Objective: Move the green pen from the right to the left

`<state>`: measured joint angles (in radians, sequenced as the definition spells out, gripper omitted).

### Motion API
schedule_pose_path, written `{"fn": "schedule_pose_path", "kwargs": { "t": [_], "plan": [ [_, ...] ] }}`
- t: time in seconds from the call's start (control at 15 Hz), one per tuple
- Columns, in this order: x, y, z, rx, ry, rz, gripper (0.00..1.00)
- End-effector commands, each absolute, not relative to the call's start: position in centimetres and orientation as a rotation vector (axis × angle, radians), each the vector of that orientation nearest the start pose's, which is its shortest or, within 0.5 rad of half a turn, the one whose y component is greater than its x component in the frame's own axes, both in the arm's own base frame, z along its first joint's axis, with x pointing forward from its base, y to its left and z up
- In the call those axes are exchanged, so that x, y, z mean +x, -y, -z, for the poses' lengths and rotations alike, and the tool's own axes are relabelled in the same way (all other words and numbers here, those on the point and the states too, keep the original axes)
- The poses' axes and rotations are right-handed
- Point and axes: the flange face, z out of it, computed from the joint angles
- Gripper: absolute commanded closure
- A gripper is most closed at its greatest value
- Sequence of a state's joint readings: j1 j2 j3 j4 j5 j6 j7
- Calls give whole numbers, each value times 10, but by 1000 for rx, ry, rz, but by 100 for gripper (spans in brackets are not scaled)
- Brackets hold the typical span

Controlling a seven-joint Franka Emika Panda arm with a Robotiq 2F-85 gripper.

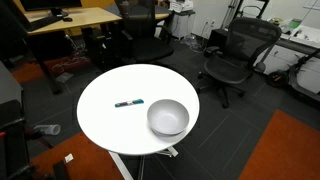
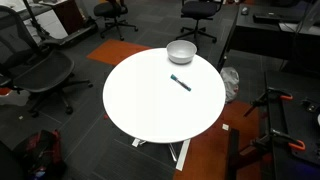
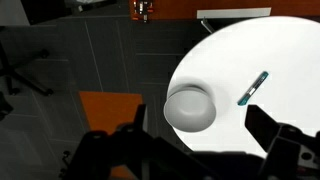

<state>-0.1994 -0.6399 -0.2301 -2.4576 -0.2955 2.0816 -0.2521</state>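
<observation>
The green pen (image 1: 128, 103) is a short dark stick with a teal section. It lies on the round white table (image 1: 105, 125) beside the round grey bowl (image 1: 168, 117). Both exterior views show it apart from the bowl (image 2: 181, 51), with the pen (image 2: 180, 82) nearer the table's (image 2: 150, 105) middle. In the wrist view my gripper (image 3: 200, 128) is open and empty, high above the table (image 3: 250, 45). Its dark fingers frame the bowl (image 3: 190, 108), and the pen (image 3: 253, 88) lies by the right finger. The arm shows at the top-left edge of the first exterior view.
Black office chairs (image 1: 232, 55) (image 2: 40, 75) stand around the table. A wooden desk (image 1: 75, 20) is at the back. Orange carpet patches (image 3: 110, 110) (image 1: 290, 145) lie on the dark floor. A stand with red clamps (image 2: 275, 135) is next to the table.
</observation>
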Motion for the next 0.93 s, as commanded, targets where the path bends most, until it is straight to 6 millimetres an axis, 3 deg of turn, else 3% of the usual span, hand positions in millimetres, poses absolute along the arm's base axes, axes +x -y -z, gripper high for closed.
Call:
{"fn": "schedule_pose_path", "kwargs": {
  "t": [0.0,0.4,0.87],
  "plan": [
    [342,184,-536,-3335,-64,333,0],
    [345,182,-534,-3338,-63,336,0],
    [379,152,-488,-3309,-22,332,0]
  ]
}}
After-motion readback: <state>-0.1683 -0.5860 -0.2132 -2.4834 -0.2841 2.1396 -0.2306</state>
